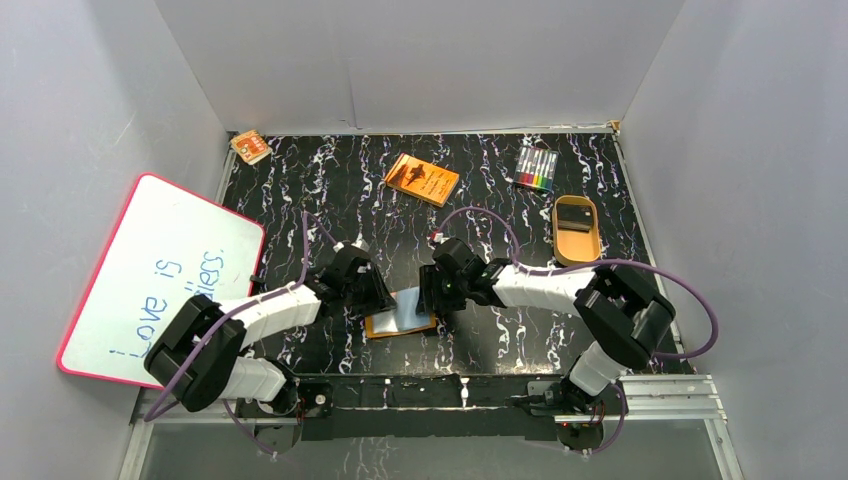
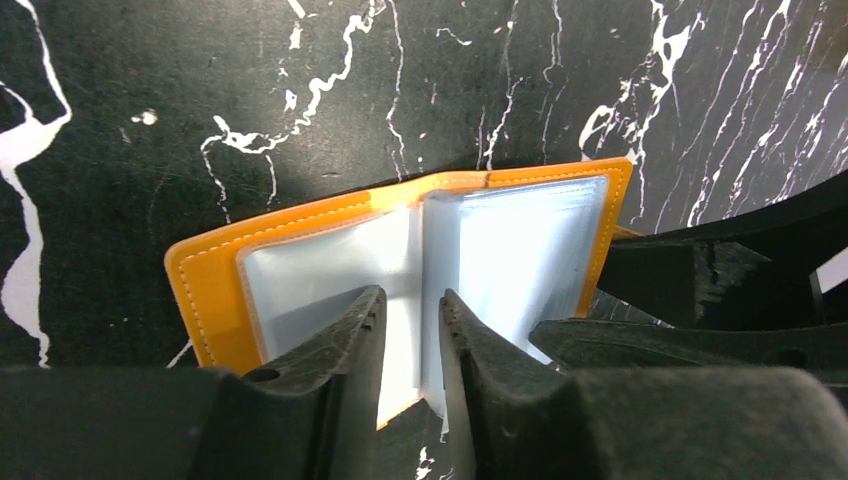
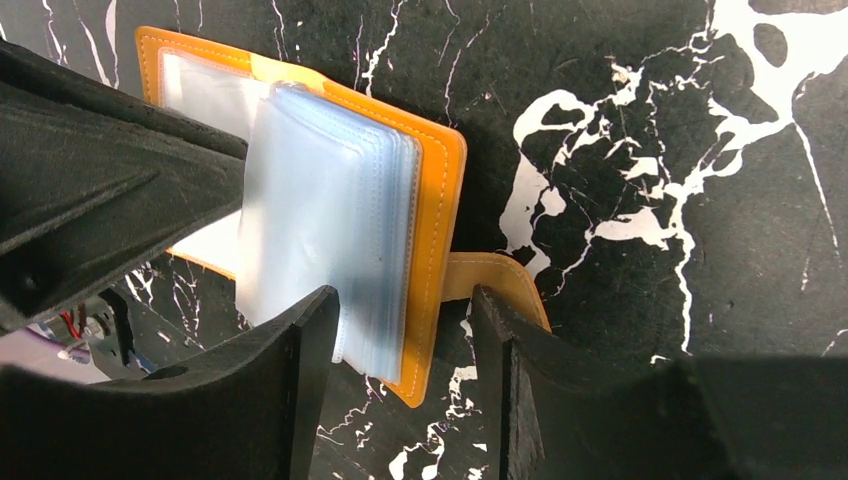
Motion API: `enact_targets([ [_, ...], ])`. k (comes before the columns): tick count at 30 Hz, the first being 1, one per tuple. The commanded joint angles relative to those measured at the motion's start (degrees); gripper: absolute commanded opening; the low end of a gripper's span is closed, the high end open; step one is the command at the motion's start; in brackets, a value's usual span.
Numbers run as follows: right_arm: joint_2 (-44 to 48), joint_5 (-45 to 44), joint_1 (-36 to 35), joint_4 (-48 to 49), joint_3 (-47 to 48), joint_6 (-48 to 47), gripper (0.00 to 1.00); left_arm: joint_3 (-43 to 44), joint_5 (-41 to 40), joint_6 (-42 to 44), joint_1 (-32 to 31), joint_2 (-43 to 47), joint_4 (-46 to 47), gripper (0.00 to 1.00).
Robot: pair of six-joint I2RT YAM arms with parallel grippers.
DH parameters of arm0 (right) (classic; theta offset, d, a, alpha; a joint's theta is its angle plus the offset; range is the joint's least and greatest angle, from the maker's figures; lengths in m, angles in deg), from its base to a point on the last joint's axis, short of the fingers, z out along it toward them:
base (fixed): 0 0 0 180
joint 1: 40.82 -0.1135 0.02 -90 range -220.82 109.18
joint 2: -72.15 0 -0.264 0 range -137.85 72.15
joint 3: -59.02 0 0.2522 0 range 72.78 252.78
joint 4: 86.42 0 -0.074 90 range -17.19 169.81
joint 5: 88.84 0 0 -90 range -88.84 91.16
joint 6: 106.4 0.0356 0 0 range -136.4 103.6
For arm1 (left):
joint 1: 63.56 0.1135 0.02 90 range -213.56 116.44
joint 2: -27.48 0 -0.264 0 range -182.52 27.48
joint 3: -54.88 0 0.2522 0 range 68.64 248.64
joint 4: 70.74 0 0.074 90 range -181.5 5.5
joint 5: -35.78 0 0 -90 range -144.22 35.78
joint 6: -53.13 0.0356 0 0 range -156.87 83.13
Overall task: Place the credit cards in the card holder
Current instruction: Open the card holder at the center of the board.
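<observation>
The card holder (image 1: 405, 316) lies open on the black marbled table between my two arms, orange cover down, pale blue-grey sleeves up (image 2: 520, 230). My left gripper (image 1: 378, 297) hangs low over its left half. Its fingers stand a narrow gap apart (image 2: 412, 295), with the sleeves' middle fold between them. My right gripper (image 1: 430, 292) is open (image 3: 405, 295), straddling the right edge of the sleeve stack (image 3: 330, 200), and the snap tab (image 3: 500, 280) lies by its right finger. The black credit cards (image 1: 573, 214) rest in the tan oval tray at the far right.
The tan oval tray (image 1: 578, 250) sits right of centre. An orange book (image 1: 422, 179) and a pack of coloured markers (image 1: 536, 168) lie at the back. A whiteboard (image 1: 160, 275) leans at the left, and a small orange item (image 1: 250, 146) lies in the back left corner.
</observation>
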State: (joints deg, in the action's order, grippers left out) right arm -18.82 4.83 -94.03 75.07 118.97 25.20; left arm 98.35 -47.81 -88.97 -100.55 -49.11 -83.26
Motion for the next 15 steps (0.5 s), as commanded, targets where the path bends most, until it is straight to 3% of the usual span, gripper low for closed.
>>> enact_targets([
  [1, -2.0, 0.7, 0.2, 0.2, 2.0, -0.6, 0.61, -1.8, 0.4, 0.0, -0.3, 0.5, -3.1, 0.31],
  [10, -2.9, 0.7, 0.2, 0.3, 2.5, -0.6, 0.58, -1.8, 0.5, -0.4, -0.3, 1.1, -3.5, 0.54],
  [15, -3.0, 0.7, 0.2, 0.5, 2.3, -0.5, 0.58, -1.5, 0.4, -0.4, -0.3, 1.5, -3.8, 0.58],
])
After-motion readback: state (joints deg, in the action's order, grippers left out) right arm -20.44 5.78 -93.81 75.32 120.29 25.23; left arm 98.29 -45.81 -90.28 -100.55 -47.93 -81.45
